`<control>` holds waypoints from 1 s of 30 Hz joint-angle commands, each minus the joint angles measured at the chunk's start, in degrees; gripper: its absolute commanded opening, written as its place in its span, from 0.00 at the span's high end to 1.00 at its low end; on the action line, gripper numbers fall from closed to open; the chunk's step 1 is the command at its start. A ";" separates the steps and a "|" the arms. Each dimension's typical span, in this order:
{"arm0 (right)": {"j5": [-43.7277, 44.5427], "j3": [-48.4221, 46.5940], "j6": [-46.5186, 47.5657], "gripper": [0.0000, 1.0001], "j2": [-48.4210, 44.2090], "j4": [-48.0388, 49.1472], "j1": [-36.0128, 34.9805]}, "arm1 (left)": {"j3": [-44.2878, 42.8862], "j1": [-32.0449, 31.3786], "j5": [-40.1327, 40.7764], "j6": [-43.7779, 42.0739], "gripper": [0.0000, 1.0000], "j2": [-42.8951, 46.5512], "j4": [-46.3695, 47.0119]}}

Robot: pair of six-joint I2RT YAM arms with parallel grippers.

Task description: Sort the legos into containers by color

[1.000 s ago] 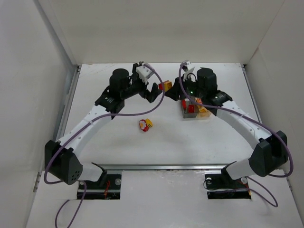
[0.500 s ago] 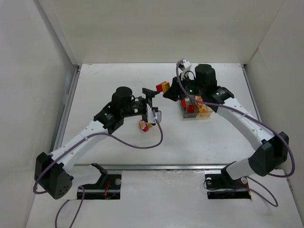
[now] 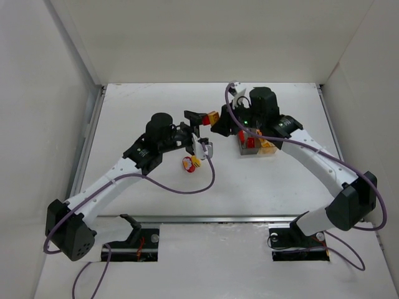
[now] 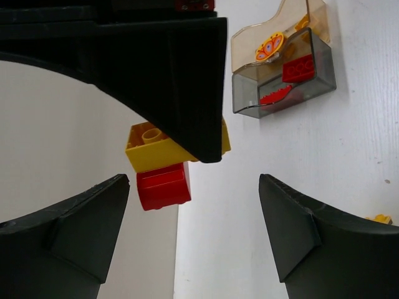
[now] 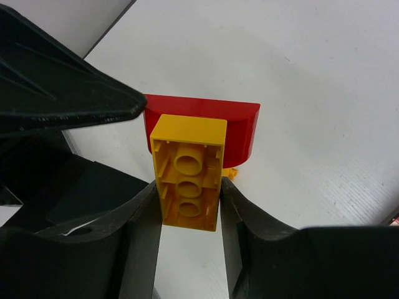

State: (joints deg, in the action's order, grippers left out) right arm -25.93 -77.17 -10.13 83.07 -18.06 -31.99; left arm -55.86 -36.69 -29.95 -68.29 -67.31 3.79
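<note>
My right gripper [image 3: 217, 121] is shut on a yellow brick [image 5: 189, 180] with a red brick [image 4: 163, 185] joined to it, held above the table. My left gripper [image 3: 198, 126] is open and empty right beside it. In the left wrist view the stacked bricks hang between and just beyond its fingers [image 4: 299, 230], nearer the left one. The joined containers [image 3: 252, 143] stand to the right: the amber box [image 4: 280, 34] and the grey box [image 4: 287, 84] with red bricks in it. A round red lego [image 3: 187, 164] and a small yellow piece [image 3: 195, 162] lie on the table below the left gripper.
White walls close in the table on the left, back and right. A metal rail [image 3: 206, 219] runs along the near edge. Purple cables loop beside both arms.
My left arm has swung back from the far side and its open gripper has come up beside the held bricks. My right gripper has moved a little left with the bricks.
</note>
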 commanded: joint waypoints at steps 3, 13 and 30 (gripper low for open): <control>0.44 -1.85 -0.33 1.00 0.17 0.31 -1.49 | -1.80 0.64 1.83 6.58 0.17 1.57 4.47; 0.44 -0.80 -0.33 1.00 -0.98 1.37 -2.03 | -7.07 1.27 0.42 12.31 0.32 -3.53 1.83; -1.23 0.78 -0.33 1.00 -2.03 2.95 -2.03 | -8.13 0.74 3.40 14.06 1.00 -5.46 -0.72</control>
State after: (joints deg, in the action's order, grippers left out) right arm -23.86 -76.71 -10.57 83.29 -18.92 -33.19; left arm -62.41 -35.64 -27.57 -55.77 -72.90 1.69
